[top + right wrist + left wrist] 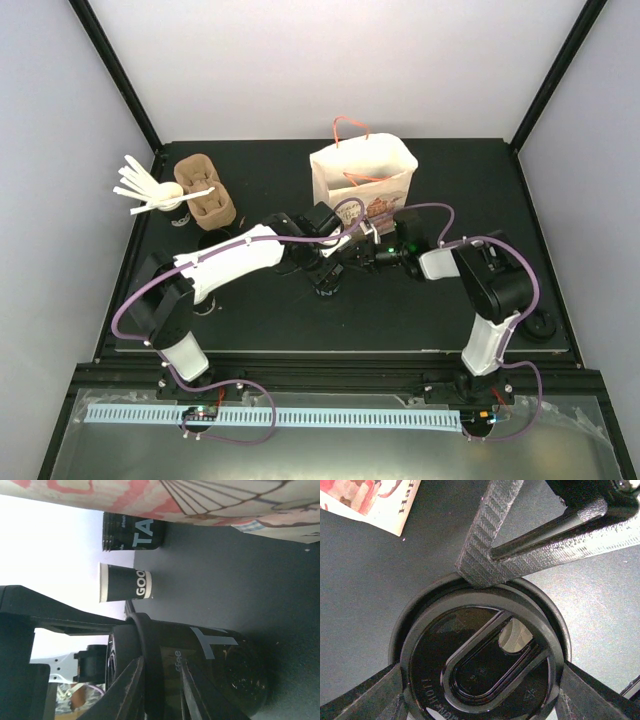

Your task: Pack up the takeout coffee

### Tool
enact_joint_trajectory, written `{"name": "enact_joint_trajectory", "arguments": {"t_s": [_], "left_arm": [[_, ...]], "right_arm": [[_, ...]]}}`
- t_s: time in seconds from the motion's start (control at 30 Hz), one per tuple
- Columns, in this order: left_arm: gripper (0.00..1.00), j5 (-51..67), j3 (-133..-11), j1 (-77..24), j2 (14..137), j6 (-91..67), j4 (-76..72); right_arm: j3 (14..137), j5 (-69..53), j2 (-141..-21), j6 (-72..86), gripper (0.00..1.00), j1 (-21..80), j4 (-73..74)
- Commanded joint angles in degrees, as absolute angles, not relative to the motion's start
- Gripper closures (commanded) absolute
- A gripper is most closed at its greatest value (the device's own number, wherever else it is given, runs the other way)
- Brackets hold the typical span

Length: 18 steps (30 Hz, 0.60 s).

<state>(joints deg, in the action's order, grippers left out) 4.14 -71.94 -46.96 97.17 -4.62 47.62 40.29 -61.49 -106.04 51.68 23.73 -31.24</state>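
Observation:
A black coffee cup (pixel 225 665) with white lettering stands on the dark table at the centre (pixel 328 287). My right gripper (pixel 165 690) is nearly shut beside its body just under the rim, coming in from the right in the top view (pixel 358 256). My left gripper (pixel 480 695) is above the cup, its fingers (pixel 370 695) pressed on both sides of the round black lid (pixel 480 665) that sits on the cup's rim. One right finger (pixel 485 535) shows at the far side of the lid. A second lidded black cup (pixel 132 530) stands at the left, near the pulp carriers.
A printed paper bag (pixel 365 180) with orange handles stands open just behind the grippers. A black cup with a white rim and no lid (pixel 125 582) stands farther left. Brown pulp carriers (pixel 205 190) and a cup of white stirrers (pixel 165 198) are at the back left.

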Motion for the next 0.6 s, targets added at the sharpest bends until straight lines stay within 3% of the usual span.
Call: {"name": "enact_joint_trajectory", "arguments": {"t_s": [0.0,0.3,0.57], "left_arm": [[0.39,13.0,-64.9,-48.7,108.2,-5.1,54.1],[0.40,10.7,-69.0,-48.3,107.2,-8.0,57.3],[0.39,7.4,-72.0,-48.6,103.9,-9.7,57.7]], "right_arm": [[38.2,-50.0,-106.1,45.1,0.77,27.2,-5.5],[42.3,-39.3,-89.9,38.5,0.67,26.9,2.9],[41.8,-36.7,-83.2,35.8,0.65,26.9,4.3]]}}
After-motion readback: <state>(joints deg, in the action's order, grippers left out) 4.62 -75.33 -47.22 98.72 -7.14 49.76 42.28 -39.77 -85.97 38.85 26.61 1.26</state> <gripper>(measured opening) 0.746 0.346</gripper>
